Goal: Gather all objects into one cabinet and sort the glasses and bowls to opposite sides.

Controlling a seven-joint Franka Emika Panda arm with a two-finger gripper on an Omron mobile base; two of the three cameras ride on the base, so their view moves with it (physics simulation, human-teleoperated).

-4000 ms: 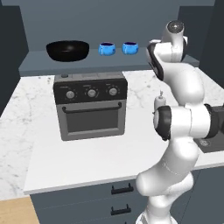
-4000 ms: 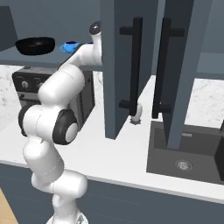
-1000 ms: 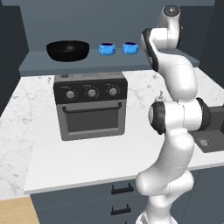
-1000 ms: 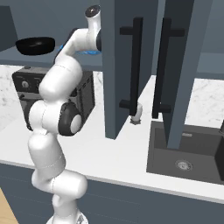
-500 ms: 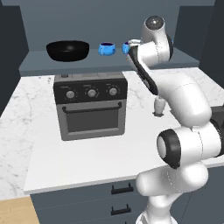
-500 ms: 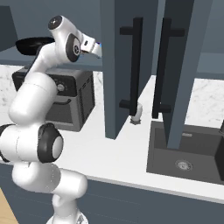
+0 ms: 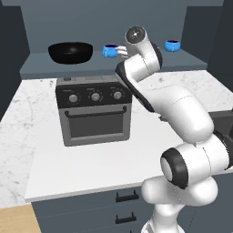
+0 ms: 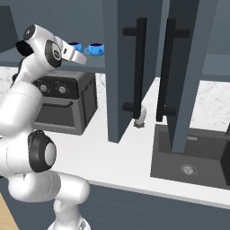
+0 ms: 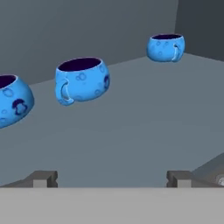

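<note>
In the left base view the arm reaches up to the open cabinet shelf [image 7: 191,63] across the top of the frame. The black bowl [image 7: 70,52] sits at the shelf's upper left, above the grey oven [image 7: 93,109] on the marble counter [image 7: 27,136]. Just right of the bowl stands a blue cup [image 7: 109,51], with the gripper [image 7: 122,51] close beside it, and a second blue cup [image 7: 172,45] stands well apart at the upper right.

The hand view has three cups on the shelf floor: the left-edge cup [image 9: 11,105], the middle cup [image 9: 82,79] and the far cup [image 9: 165,47] at the upper right. All are upright and apart from one another. The fingertips [image 9: 43,178] stand at the bottom of that frame, spread wide with nothing between them — the pincer is fully open and empty. From the right base view, the cabinet doors [image 8: 119,67] with black bar handles [image 8: 140,67] hang open at centre.
</note>
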